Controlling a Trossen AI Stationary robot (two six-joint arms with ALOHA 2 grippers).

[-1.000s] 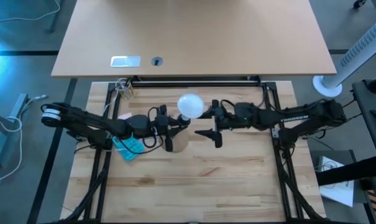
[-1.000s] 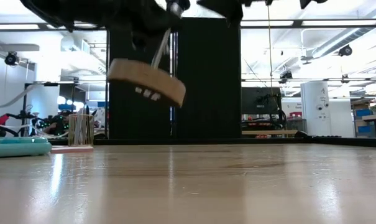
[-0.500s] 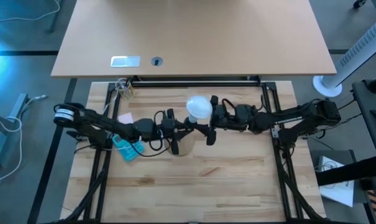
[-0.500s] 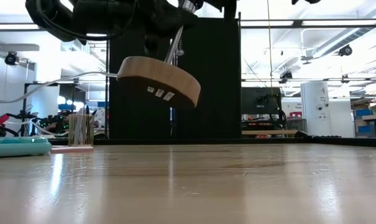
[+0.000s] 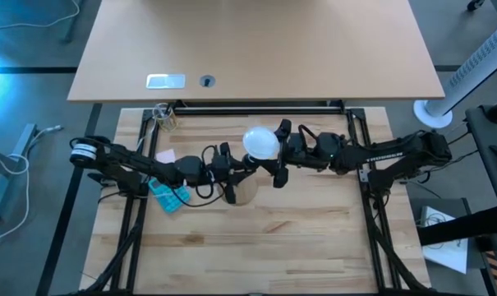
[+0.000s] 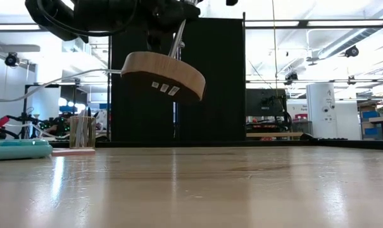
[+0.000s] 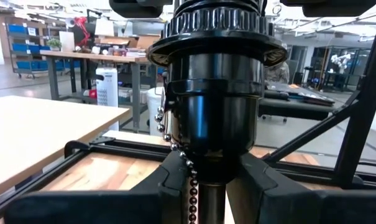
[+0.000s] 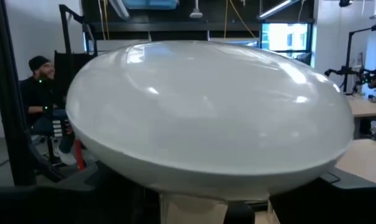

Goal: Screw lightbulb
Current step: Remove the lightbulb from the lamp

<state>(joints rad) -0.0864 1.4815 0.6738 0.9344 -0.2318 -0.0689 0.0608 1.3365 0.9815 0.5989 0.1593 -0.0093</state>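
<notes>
The lightbulb (image 5: 262, 142), a white frosted globe, is up in the air over the table's middle with my right gripper (image 5: 278, 153) open around it. It fills the right wrist view (image 8: 206, 118). My left gripper (image 5: 234, 170) is shut on the lamp base. That base is a black socket (image 7: 215, 93) with a ball chain (image 7: 175, 146) on a thin stem above a round wooden disc (image 6: 164, 76). The disc hangs tilted, clear of the table. Whether the bulb's neck meets the socket is hidden. My left gripper pinches the thin stem (image 7: 210, 202) just under the black socket, one finger (image 7: 175, 186) on each side. The fingers come level from the table's left. The base is lifted clear, with its wooden disc tilted. My right gripper is open around the bulb low down, at its pale neck (image 8: 194, 210), coming level from the table's right. The globe stands above the fingers, lifted clear. The globe hides the fingers' exact places.
A teal object (image 5: 167, 196) and a pink slip lie on the table under my left arm. A small cup of sticks (image 6: 82, 132) stands at the far left corner. Black frame rails (image 5: 359, 156) run along the table's sides, and a tan desk (image 5: 256, 49) stands beyond the far edge.
My left gripper has carried the lamp base toward the table's right. The wooden disc has swung toward level, though it stays tilted and clear of the table. My right gripper has risen and tipped upward around the bulb, which now sits closer over the base.
</notes>
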